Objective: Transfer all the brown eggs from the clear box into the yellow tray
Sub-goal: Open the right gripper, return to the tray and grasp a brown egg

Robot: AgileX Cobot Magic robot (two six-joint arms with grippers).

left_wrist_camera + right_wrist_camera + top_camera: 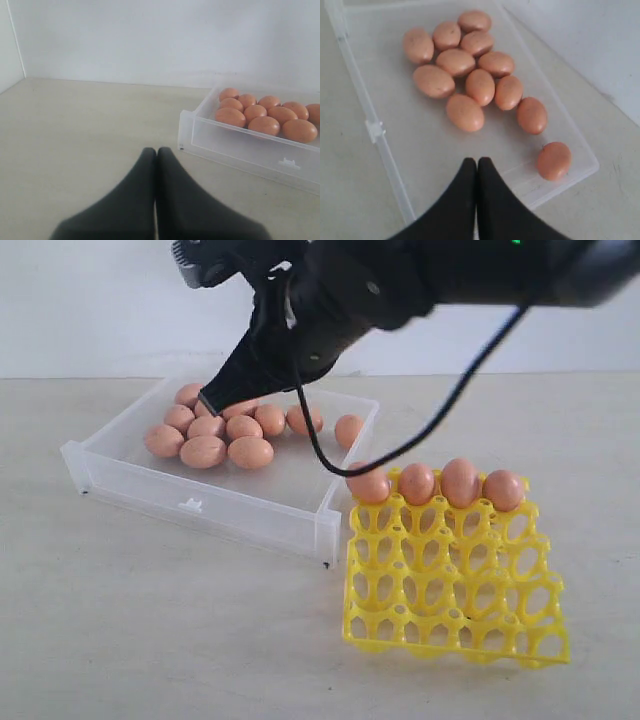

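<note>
Several brown eggs [203,451] lie bunched in the far-left part of the clear box [200,502]. One egg [348,429] sits alone near its right wall. To the right of the box lies the yellow tray [450,648], with several eggs [459,482] in its back row. My right gripper [210,400] reaches across from the upper right and hangs over the back of the egg cluster. In the right wrist view it [477,161] is shut and empty above the box floor [420,150], short of the eggs [465,112]. My left gripper [156,150] is shut and empty over bare table, beside the box [240,147].
A black cable [400,450] droops from the right arm over the box's right corner and the tray's back edge. A white wall [90,310] runs behind the beige table [150,620]. The box has a small tab [375,130] on its front wall.
</note>
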